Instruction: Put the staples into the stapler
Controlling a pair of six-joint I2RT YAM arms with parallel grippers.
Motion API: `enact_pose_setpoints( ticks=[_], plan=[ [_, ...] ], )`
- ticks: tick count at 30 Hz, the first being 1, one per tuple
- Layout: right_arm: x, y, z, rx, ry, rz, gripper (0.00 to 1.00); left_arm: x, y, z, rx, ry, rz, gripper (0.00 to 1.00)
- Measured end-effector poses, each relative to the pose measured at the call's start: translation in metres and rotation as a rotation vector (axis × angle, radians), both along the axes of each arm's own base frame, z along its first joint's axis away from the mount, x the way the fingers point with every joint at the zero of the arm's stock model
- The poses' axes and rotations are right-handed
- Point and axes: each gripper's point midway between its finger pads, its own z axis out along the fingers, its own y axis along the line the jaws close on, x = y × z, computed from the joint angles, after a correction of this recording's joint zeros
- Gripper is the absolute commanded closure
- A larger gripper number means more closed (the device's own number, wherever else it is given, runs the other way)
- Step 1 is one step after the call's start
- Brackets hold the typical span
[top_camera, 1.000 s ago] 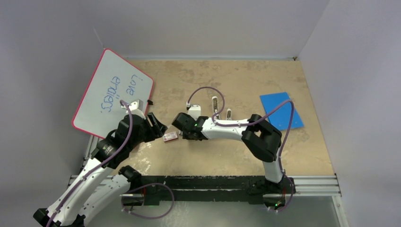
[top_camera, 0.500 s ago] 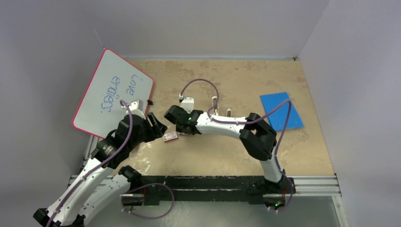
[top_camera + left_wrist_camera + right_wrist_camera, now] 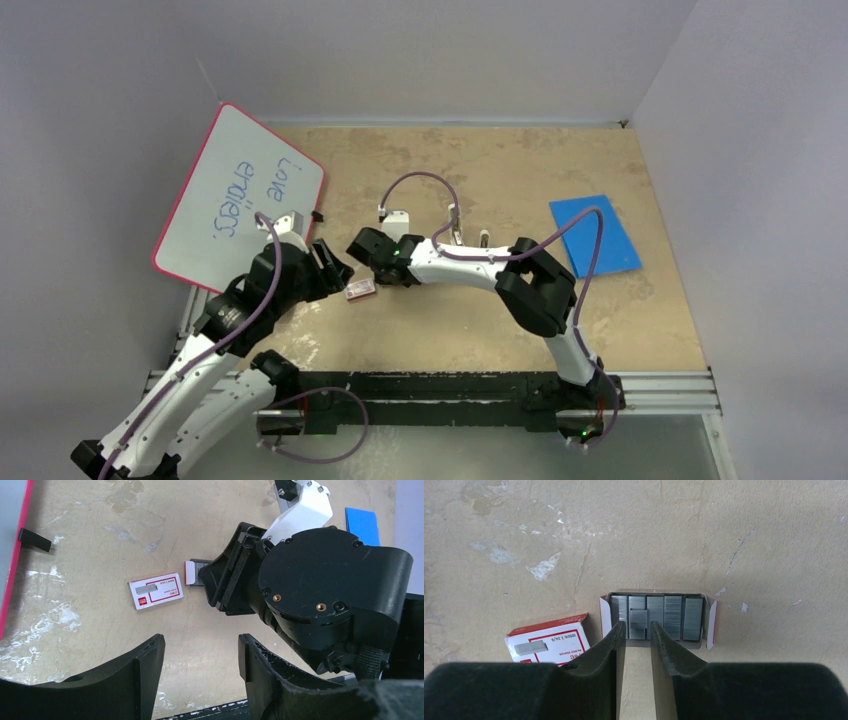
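I hold the right gripper (image 3: 638, 626), fingers narrowly apart, astride one strip of the staples (image 3: 671, 617) for a pinch; the left gripper (image 3: 200, 642) hovers spread wide.

White shells and black joint housings make up the left arm (image 3: 232, 315) and the right arm (image 3: 455, 268), each trailed by a thin purple cable (image 3: 418, 176). Brass-coloured screws (image 3: 276, 598) dot the right wrist's round black casing. The left gripper (image 3: 200, 647) has broad, curved matte-black fingers; the right gripper (image 3: 638, 630) has black wedge-shaped ones.
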Motion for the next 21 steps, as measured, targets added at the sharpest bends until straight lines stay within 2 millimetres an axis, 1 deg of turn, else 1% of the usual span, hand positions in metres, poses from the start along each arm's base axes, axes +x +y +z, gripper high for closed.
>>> enact_pose_setpoints(
  ticks=[5, 12, 21],
  plan=[
    [0.0037, 0.0029, 0.0039, 0.011, -0.007, 0.000, 0.69, -0.0005, 0.0003, -0.0011, 0.002, 0.003, 0.000, 0.44],
    [0.0081, 0.0009, 0.0034, 0.010, -0.009, -0.007, 0.72, -0.0007, 0.0005, -0.0013, 0.002, 0.004, 0.000, 0.44],
    [0.0100, 0.0007, 0.0004, 0.001, -0.007, -0.001, 0.69, -0.0008, 0.0005, -0.0014, 0.002, 0.004, 0.000, 0.44]
  ],
)
